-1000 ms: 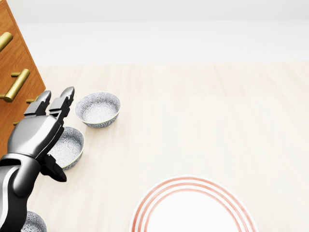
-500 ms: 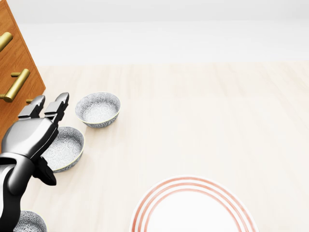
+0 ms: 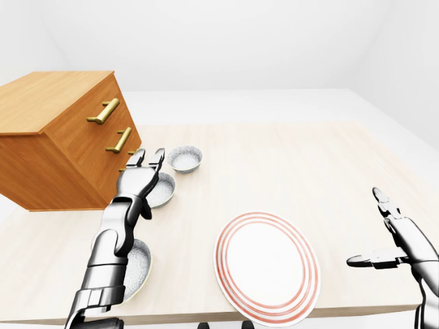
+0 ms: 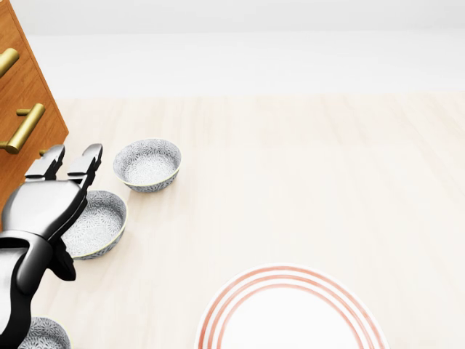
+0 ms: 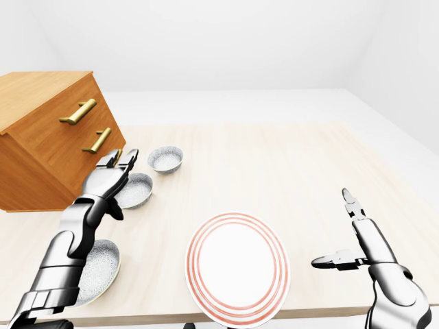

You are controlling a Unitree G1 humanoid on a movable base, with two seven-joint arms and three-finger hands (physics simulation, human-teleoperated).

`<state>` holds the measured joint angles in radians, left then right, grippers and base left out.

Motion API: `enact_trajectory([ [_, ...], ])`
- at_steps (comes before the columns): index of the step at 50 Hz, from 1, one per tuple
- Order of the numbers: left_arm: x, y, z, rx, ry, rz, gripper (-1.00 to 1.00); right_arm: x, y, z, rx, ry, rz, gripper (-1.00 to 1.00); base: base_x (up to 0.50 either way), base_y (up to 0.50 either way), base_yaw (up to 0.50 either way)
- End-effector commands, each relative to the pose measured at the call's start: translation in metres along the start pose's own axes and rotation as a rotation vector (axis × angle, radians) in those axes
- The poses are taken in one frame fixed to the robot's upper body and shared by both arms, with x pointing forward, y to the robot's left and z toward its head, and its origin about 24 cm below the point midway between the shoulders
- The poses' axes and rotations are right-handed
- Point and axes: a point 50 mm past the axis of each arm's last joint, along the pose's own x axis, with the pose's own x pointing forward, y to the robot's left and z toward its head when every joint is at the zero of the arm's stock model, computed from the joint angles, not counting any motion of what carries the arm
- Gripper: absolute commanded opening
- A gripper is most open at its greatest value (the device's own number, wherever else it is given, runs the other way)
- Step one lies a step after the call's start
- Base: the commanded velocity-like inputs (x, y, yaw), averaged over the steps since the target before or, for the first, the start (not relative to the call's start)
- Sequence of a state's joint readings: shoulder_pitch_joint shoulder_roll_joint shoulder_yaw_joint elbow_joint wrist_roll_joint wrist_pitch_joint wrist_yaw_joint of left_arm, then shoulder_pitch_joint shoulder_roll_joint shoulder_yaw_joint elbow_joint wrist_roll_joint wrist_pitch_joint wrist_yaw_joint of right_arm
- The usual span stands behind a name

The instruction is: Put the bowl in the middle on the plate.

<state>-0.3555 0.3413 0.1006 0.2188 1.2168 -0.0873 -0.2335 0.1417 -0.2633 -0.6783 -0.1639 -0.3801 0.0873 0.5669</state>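
A: Going left to right: drawer chest [image 3: 62,137] at the left edge, then three bowls in a line on the desk [image 4: 305,167].

B: Which one's the target?

A: Mid bowl [image 4: 96,222], sits between the near bowl [image 3: 132,267] and the far bowl [image 4: 147,164], all apart from each other. Left hand [image 4: 45,207] hovers right over its left rim, fingers [image 4: 91,158] spread open, gripping nothing.

B: How to grab well?

A: My call: lower straight, thumb inside the rim, fingers outside, close firm, lift clear so it doesn't clip the far bowl or the chest.

B: Then?

A: Carry right to the plate [image 3: 267,265], empty, well apart from the bowls. Right hand [image 5: 357,250] at far right, fingers open too, idle.
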Motion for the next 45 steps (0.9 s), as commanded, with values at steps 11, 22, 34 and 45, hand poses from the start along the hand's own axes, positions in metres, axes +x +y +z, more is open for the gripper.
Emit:
enact_trajectory([
  [11, -0.001, -0.01, -0.004, 0.054, 0.02, -0.014, 1.0, 0.0, 0.0, 0.001, -0.002, -0.002, -0.001, 1.0, 0.0, 0.0, 0.0],
  [22, -0.004, -0.017, -0.002, 0.03, 0.02, -0.01, 1.0, -0.001, -0.001, 0.001, -0.003, -0.002, 0.0, 1.0, 0.0, 0.0, 0.0],
  [34, -0.009, -0.033, -0.003, 0.017, 0.026, -0.024, 1.0, -0.002, -0.001, 0.001, -0.007, -0.003, 0.001, 1.0, 0.0, 0.0, 0.0],
  [45, -0.005, -0.037, 0.001, 0.011, 0.018, -0.021, 1.0, -0.001, 0.0, 0.001, -0.007, 0.0, 0.002, 1.0, 0.0, 0.0, 0.0],
])
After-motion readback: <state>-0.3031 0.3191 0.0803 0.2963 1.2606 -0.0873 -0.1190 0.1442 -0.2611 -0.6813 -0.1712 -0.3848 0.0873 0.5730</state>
